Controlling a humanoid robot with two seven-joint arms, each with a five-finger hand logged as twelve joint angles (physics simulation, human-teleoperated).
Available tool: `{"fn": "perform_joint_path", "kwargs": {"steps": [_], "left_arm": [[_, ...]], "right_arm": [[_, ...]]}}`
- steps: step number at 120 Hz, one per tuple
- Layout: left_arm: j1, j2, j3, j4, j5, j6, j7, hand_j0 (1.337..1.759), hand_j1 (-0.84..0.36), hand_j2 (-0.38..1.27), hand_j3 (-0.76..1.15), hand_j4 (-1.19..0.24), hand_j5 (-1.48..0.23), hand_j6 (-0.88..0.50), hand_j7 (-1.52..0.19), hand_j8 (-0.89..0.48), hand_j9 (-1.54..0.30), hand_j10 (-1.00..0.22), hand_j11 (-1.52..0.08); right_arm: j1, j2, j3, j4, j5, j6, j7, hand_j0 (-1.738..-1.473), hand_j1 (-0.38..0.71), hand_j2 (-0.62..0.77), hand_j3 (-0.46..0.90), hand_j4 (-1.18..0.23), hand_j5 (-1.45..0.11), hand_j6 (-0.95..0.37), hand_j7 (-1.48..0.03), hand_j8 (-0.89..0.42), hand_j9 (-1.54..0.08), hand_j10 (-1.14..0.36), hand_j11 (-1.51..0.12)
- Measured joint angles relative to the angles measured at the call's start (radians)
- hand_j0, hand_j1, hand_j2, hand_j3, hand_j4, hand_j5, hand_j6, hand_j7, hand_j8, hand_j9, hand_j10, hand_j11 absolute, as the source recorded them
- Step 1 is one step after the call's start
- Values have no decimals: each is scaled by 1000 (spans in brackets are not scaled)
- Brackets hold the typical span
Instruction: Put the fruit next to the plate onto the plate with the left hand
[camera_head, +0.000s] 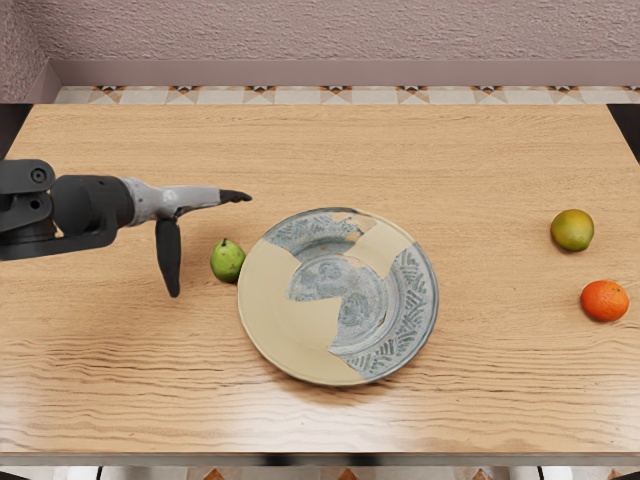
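- item?
- pear (227, 260), green, on the bench (450, 160), just left of the rim of the plate (285, 325).
- handling?
- likely light, firm, smooth, apt to roll; i'd pinch its wide belly. my left fingers (168, 255) are spread, empty, just beside it.

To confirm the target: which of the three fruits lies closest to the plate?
The green pear, just left of the plate. The yellow-green fruit and the orange lie far off to the right.
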Motion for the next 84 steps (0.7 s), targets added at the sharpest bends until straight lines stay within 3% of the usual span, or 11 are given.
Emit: {"fn": "perform_joint_path", "kwargs": {"steps": [57, 84], "left_arm": [[39, -29, 22, -10, -32, 170, 0, 1658, 348, 1, 0, -2, -1, -3, -1, -3, -1, -2, -1], [53, -49, 29, -14, -33, 192, -1, 1658, 285, 12, 0, -56, -71, -56, -71, -56, -71, -56, -71]], "right_arm": [[0, 0, 0, 0, 0, 0, 0, -1658, -314, -6, 0, -30, -38, -30, -38, -30, -38, -29, -38], [0, 0, 0, 0, 0, 0, 0, -1658, -314, -6, 0, -30, -38, -30, -38, -30, -38, -29, -38]]}}
